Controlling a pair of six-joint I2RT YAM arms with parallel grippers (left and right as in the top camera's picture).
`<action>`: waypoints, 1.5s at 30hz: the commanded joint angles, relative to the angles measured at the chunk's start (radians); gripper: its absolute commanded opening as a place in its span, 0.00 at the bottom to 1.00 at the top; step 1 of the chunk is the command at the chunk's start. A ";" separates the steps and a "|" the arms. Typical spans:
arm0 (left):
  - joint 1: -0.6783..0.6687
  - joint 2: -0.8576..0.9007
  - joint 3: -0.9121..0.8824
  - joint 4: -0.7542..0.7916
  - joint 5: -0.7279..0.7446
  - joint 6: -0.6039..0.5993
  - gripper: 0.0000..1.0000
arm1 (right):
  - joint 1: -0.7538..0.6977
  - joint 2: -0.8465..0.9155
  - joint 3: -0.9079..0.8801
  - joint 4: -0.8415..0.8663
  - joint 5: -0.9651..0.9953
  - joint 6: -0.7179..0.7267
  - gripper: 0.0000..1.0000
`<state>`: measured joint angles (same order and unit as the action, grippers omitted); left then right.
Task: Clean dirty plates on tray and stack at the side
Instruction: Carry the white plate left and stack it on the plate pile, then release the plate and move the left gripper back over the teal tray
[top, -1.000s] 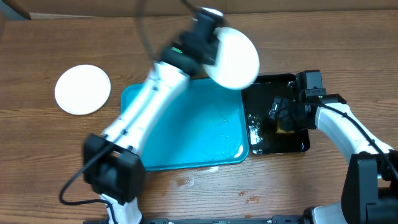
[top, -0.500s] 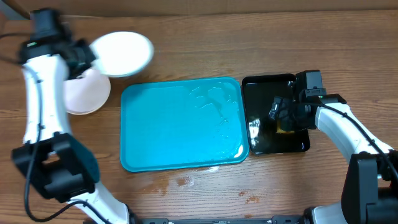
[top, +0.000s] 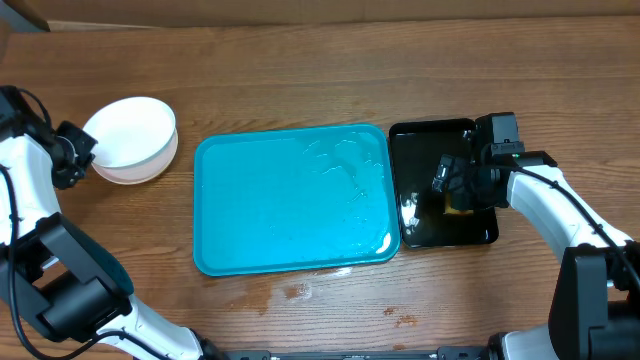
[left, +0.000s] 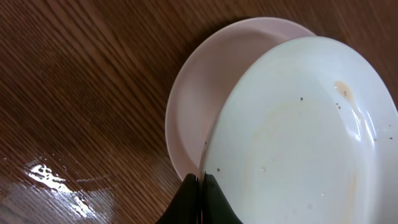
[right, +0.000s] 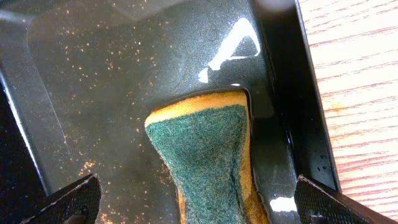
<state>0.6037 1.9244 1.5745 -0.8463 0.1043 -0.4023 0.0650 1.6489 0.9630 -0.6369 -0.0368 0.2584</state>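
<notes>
We take the turquoise tray (top: 290, 215) as our landmark: it lies flat in the middle of the wooden table (top: 300, 70) with no plate on it, only a film of water with beads toward its right side and near-right corner. Off the tray's far-left corner, clear of its rim, we see 2 plates. The left gripper (left: 200, 182) has its jaws pinched together on the near rim of the white plate (left: 298, 137), and holds that plate tilted over the pale plate (left: 199, 87), which lies flat on the wood. The white plate covers most of the pale one, leaving a crescent of the lower rim showing on the side toward the tray. In the left wrist view the white plate carries a faint brownish mark near its far edge and a few dark specks; we cannot tell whether the 2 plates touch. A wet patch (left: 53, 180) glistens on the wood beside them. Just beside the tray's right edge lies the black tray (top: 420, 235), with water in it. The right gripper (top: 452, 190) hangs over it with its jaws spread wide, gripping nothing, and between them a yellow sponge (right: 208, 155) with a green scouring face lies in the water. More wet marks (top: 300, 290) dot the wood in front of the tray's near edge.
</notes>
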 joint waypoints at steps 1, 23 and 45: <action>-0.003 -0.014 -0.037 0.032 -0.060 -0.023 0.04 | -0.005 0.003 0.020 0.005 0.006 0.001 1.00; -0.005 -0.014 -0.051 0.100 0.047 -0.022 0.57 | -0.005 0.003 0.020 0.005 0.006 0.001 1.00; -0.407 -0.014 -0.051 0.066 0.258 0.093 0.15 | -0.005 0.003 0.020 0.005 0.006 0.001 1.00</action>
<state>0.2508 1.9244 1.5311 -0.7773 0.3473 -0.3397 0.0650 1.6489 0.9630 -0.6365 -0.0368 0.2584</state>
